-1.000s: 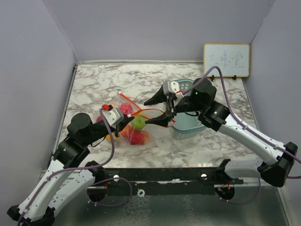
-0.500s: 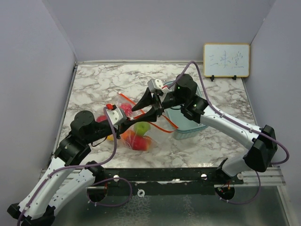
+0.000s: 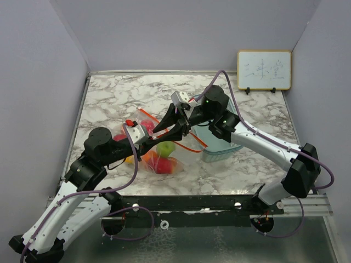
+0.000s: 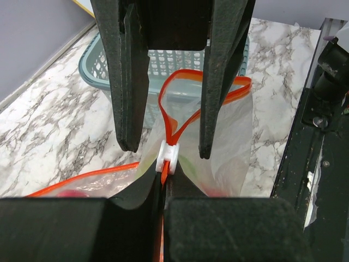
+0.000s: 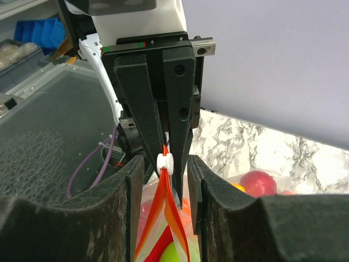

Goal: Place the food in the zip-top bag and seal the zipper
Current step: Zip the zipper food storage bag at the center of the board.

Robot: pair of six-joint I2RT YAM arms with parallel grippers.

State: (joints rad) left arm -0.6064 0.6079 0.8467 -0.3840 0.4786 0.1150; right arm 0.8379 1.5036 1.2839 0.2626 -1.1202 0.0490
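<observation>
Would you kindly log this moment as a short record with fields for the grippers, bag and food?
left gripper: shut on the zipper, right next to the slider
right gripper: open, straddling the slider with a gap on each side
bag: mouth open in a loop beyond the slider
food: green, red and orange pieces inside the bag
basket: on the table beside the bag

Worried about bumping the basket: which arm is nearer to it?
Right. The right arm passes over the teal basket; the left arm lies well to its left, apart from it.
</observation>
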